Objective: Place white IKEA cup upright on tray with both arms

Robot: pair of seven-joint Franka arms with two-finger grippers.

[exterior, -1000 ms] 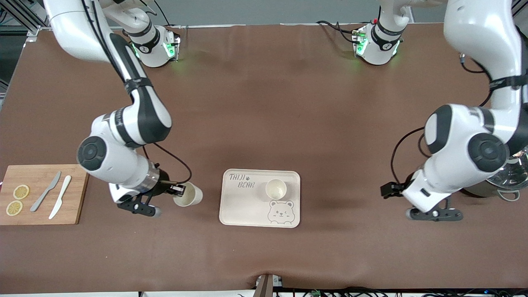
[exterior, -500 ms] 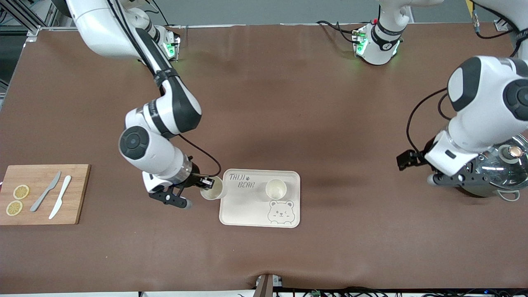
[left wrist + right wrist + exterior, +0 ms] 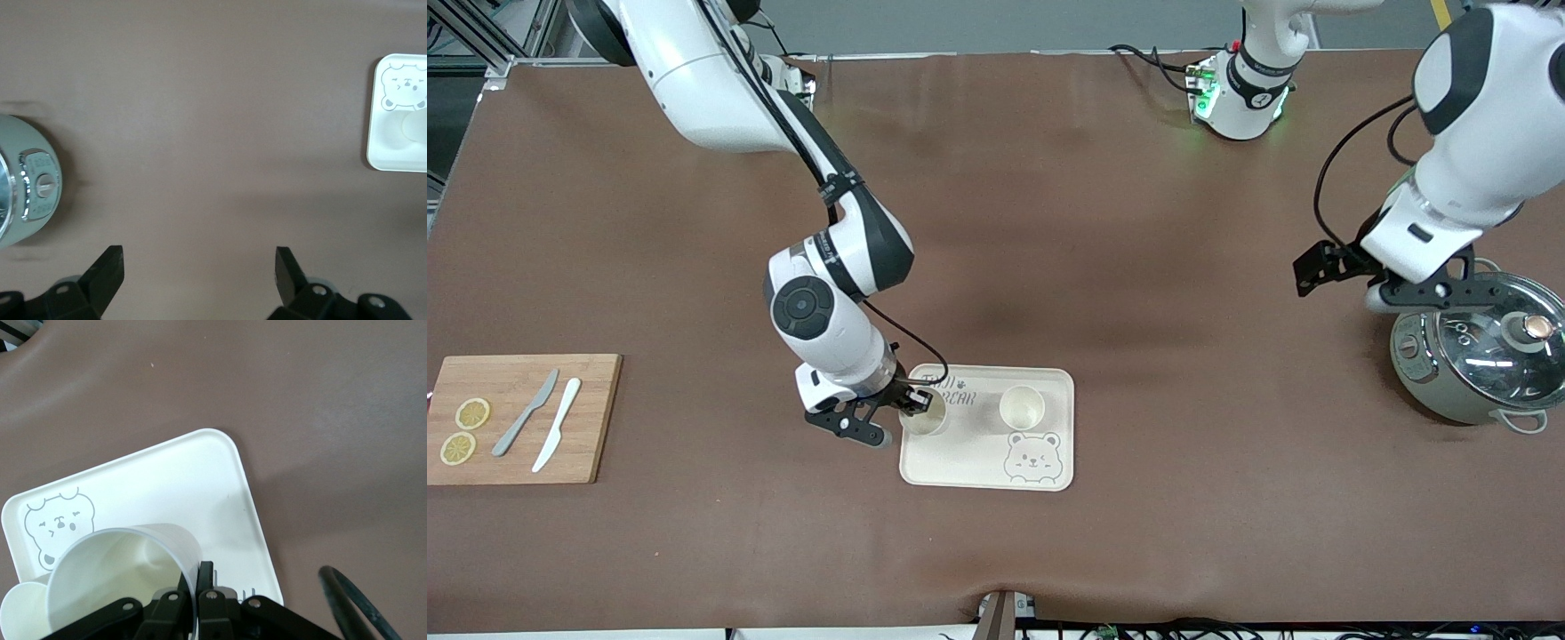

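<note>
The cream "TAIJI BEAR" tray [image 3: 960, 455] lies in the middle of the table, near the front camera. My right gripper [image 3: 915, 405] is shut on the rim of a white cup [image 3: 926, 420], one finger inside and one outside. It holds the cup mouth-up over the tray's end toward the right arm. In the right wrist view the held cup [image 3: 120, 577] fills the space before the gripper [image 3: 198, 585], above the tray [image 3: 200, 487]. A second white cup [image 3: 1022, 407] stands upright on the tray. My left gripper [image 3: 1311, 269] is open and empty over bare table beside the pot; its wrist view shows the gripper [image 3: 198, 259] and the tray [image 3: 393, 157].
A steel pot with a glass lid [image 3: 1476, 356] stands at the left arm's end and shows in the left wrist view [image 3: 27, 180]. A wooden cutting board [image 3: 516, 418] with two lemon slices and two knives lies at the right arm's end.
My right gripper has carried the cup from the table between board and tray to over the tray, turning it upright. My left gripper has lifted away from the pot's side toward its base.
</note>
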